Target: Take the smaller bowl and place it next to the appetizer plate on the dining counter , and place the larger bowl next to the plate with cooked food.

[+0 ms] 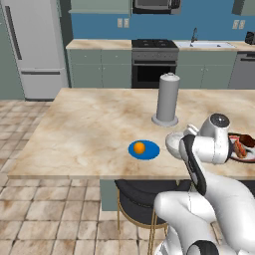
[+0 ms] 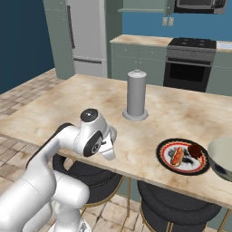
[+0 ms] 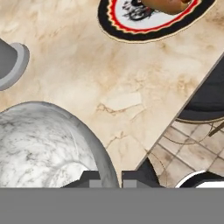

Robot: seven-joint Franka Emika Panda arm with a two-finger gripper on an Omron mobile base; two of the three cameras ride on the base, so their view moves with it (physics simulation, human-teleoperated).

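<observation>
The gripper [image 3: 108, 177] is clenched on the rim of the smaller bowl [image 3: 41, 146], which sits near the dining counter's [image 1: 89, 129] front edge, between the appetizer plate [image 1: 144, 149] and the plate with cooked food [image 2: 183, 156].

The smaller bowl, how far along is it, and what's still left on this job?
The larger bowl is already next to the plate with cooked food. In hand: the gripper is shut on the rim of the smaller bowl, which sits between the appetizer plate and the plate with cooked food; whether it rests on the dining counter is unclear. Left: releasing it beside the blue plate.
</observation>
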